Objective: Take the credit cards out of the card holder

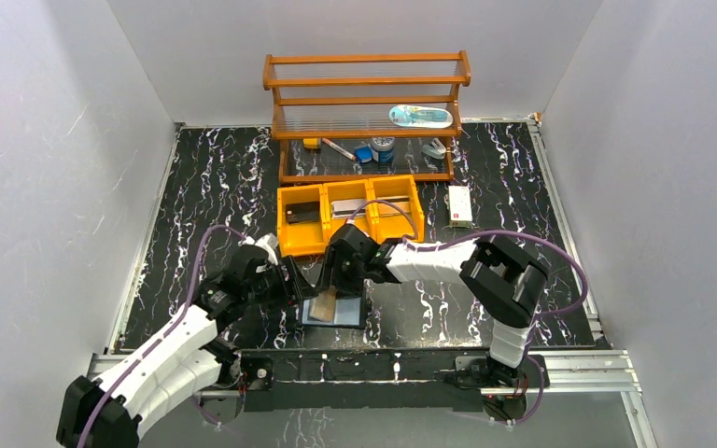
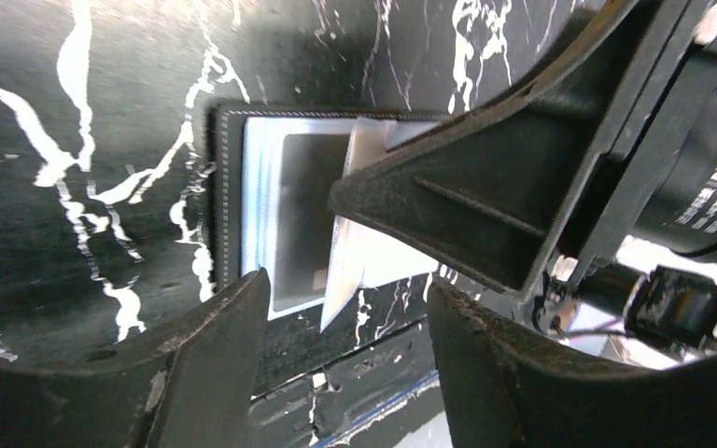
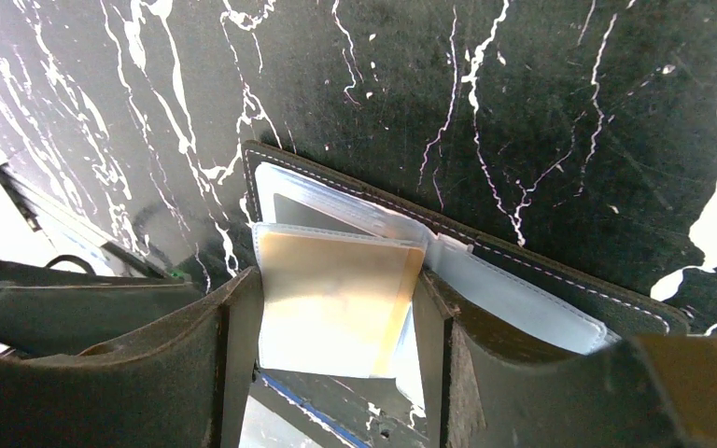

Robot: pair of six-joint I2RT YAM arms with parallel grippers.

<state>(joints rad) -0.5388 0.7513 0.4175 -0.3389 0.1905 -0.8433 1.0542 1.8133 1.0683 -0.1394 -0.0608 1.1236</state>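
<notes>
- Progress looks early: card holder (image 1: 345, 313) lies open at 6 o'clock on the table, and no card is seen lying free.
- Right gripper (image 3: 336, 280): jaws partly spread, pressed on both side edges of the tan card (image 3: 336, 313), which sits raised in its clear sleeve.
- Left gripper (image 2: 350, 299): jaws apart, empty, at the holder's 9 o'clock.
- Other cards unclear; by my judgement all remain to pull.
- Black, white-veined table (image 1: 215, 187); yellow bin (image 1: 303, 245) and wooden shelf (image 1: 364, 82) at 12 o'clock; white walls around.
</notes>
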